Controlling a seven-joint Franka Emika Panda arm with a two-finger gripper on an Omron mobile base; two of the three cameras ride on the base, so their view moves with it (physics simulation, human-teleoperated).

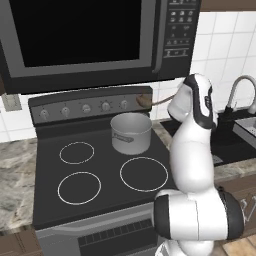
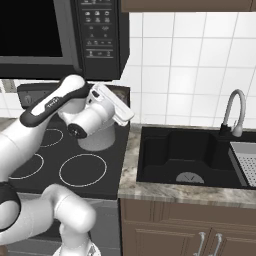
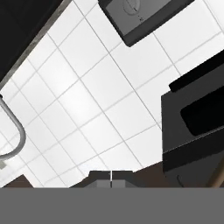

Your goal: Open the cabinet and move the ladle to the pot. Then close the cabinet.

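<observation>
The grey pot [image 1: 131,132] stands on the back right burner of the stove, and a part of it shows under my forearm in the right base view [image 2: 97,143]. Just above and behind the pot, the brown ladle [image 1: 144,100] hangs in the air in front of the stove's knob panel. Its thin handle runs right, behind my arm. My gripper [image 3: 111,177] has its fingertips pressed together; dark brown shows around them. The gripper faces the tiled wall. Of the cabinet, just the brown lower edge [image 2: 185,5] shows at the top, and its doors are out of view.
A black microwave [image 1: 85,35] hangs low over the stove [image 1: 80,187]. To the right are a black sink [image 2: 185,155] with a curved faucet [image 2: 235,112] and a grey rack [image 2: 245,160]. Stone counter flanks the stove.
</observation>
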